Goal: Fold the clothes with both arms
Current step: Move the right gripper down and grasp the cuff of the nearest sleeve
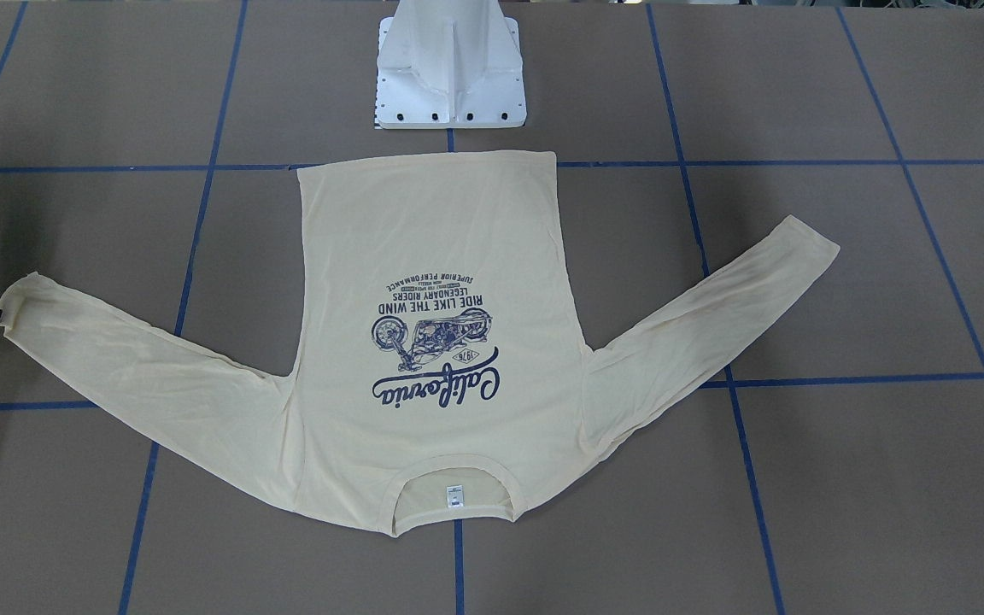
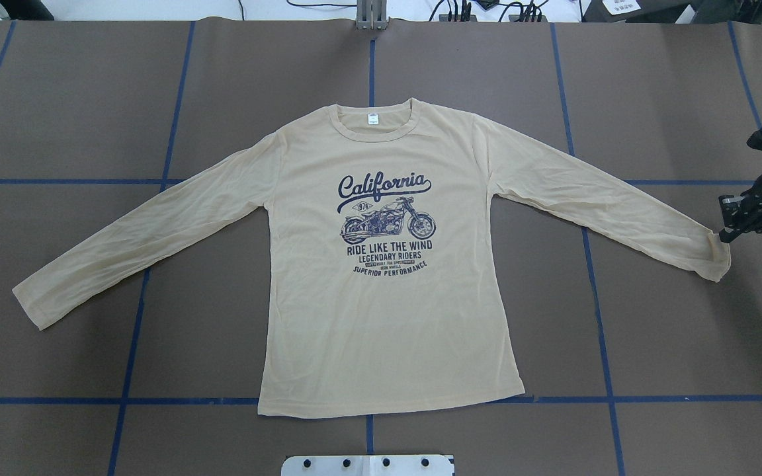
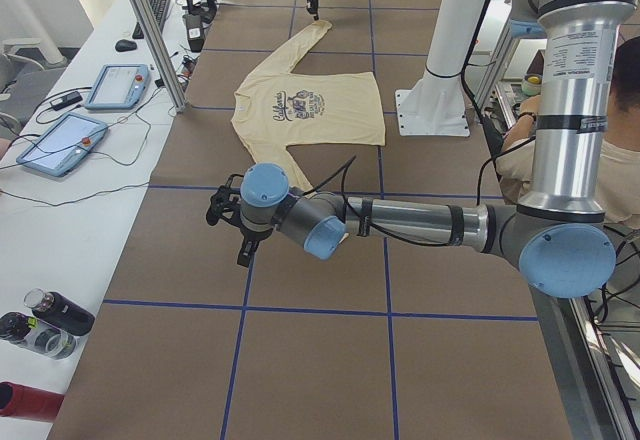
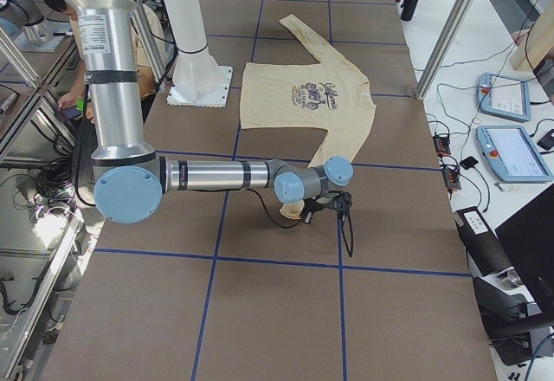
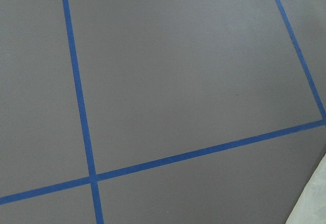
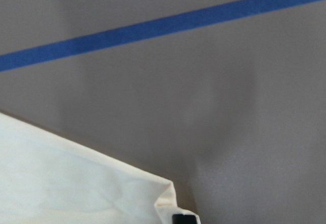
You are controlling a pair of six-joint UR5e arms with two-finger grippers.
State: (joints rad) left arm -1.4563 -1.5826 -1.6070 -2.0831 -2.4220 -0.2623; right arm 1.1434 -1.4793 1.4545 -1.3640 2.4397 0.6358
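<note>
T-shirt: pale cream-yellow, long-sleeved, lies flat and print side up on the counter, in the ctr of the blue tape lines.
Orientation: neck points away from the robot. The hem is toward the white pedestal base, near it but apart.
Print: navy motorcycle w/ "California" and "RIDE LIKE THE WIND".
Neck label: small, white, inside the ribbed round neck.
Sleeves: both spread to the sides and slanting toward the robot, w/ light wrinkles.
Right gripper: low at the cuff of the sleeve on the robot's right. In the wrist cam one black fingertip touches the cuff corner, which curls up a little. It is clenched on the cloth.
Right arm: stretched out low over the counter.
Left gripper: seen clearly only from the side cam, well above the counter, near the other cuff. Clenched or released: released. Contact w/ the cloth: none.
Left arm: also stretched out level.
Left wrist cam: bare counter w/ a tape crossing, and a pale cloth edge in the lower right corner.
Surroundings: a person sits behind the base; tablets and bottles lie beside the counter.
</note>
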